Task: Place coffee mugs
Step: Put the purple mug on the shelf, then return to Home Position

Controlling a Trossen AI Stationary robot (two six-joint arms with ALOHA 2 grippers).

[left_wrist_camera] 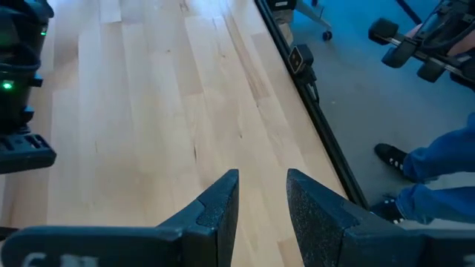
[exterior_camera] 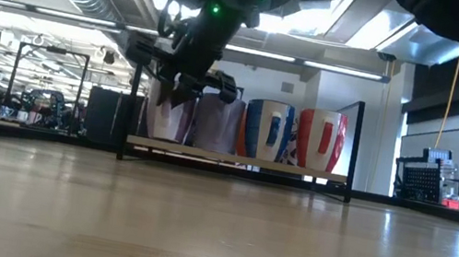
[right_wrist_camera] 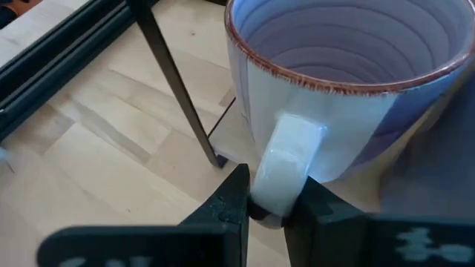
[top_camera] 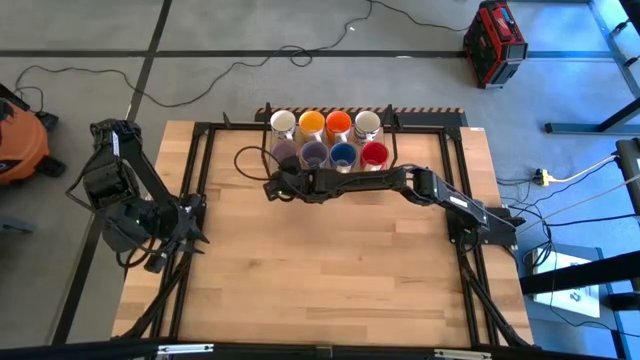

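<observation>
**Right gripper pinching a purple mug's handle**

The left gripper [left_wrist_camera: 261,204] is idling over the wooden table's [top_camera: 330,270] left edge, fingers parted and empty. At the far side, the right gripper [right_wrist_camera: 271,200] is clamping the handle of the leftmost pale purple ceramic mug [right_wrist_camera: 349,81] in the near row; the overhead view is hiding this grip. The second purple mug [top_camera: 314,153], blue mug [top_camera: 343,154] and red mug [top_camera: 374,153] are standing rightward.

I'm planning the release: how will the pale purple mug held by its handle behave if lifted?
The pale purple mug looks glazed and rigid, so it is probably slippery and chip-prone. The right end effector pinches only its handle, so it may tilt. With neighbouring mugs close, swinging risks a knock.
</observation>
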